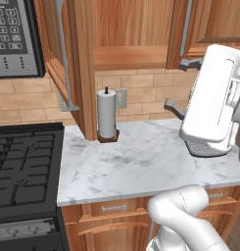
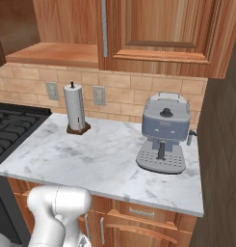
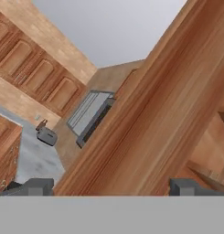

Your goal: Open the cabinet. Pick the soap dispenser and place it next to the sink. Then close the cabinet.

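Marble counter [image 1: 141, 162] below, cabinet [image 3: 145, 119] door edge just beyond wide-open, empty gripper [image 3: 111, 186]

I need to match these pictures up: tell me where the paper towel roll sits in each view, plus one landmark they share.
Left base view: paper towel roll stands at centre, at the back of the marble counter, beside the open cabinet door.
Right base view: it stands left of centre, against the brick backsplash.
Hand view: not in it.
Shared landmark: the wall outlet just right of the roll.
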Robot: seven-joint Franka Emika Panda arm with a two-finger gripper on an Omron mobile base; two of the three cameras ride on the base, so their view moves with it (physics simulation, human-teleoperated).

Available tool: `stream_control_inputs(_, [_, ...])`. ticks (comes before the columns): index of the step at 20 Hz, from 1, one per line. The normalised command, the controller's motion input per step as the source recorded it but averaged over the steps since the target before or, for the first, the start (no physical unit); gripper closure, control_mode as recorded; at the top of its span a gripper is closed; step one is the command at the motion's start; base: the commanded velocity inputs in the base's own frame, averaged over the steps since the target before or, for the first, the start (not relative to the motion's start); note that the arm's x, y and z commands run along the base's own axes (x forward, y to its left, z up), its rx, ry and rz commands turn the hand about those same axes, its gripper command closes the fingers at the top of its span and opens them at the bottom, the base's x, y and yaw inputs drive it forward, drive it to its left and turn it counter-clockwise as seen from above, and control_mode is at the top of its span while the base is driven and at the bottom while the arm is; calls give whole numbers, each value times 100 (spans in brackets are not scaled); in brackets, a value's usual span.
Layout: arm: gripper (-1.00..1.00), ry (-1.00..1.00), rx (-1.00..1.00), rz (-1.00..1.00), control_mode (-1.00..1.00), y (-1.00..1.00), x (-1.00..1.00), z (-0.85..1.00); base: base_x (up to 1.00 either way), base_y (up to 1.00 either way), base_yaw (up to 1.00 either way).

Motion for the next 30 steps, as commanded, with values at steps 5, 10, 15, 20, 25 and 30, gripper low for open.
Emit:
stream_control_inputs(5, [-100, -14, -12, 1, -100, 39, -19, -2, 0, 0, 0])
stream_control_inputs(10, [-100, -18, -9, 2, -100, 31, -23, 0, 0, 0, 0])
stream_control_inputs(15, [-100, -12, -6, 5, -100, 28, -29, 0, 0, 0, 0])
stream_control_inputs(20, [-100, -17, -10, 13, -100, 39, -14, -1, 0, 0, 0])
stream_control_inputs(25, [-100, -17, -11, 14, -100, 38, -9, -1, 0, 0, 0])
stream_control_inputs(30, [-100, -12, -5, 5, -100, 39, -10, 0, 0, 0, 0])
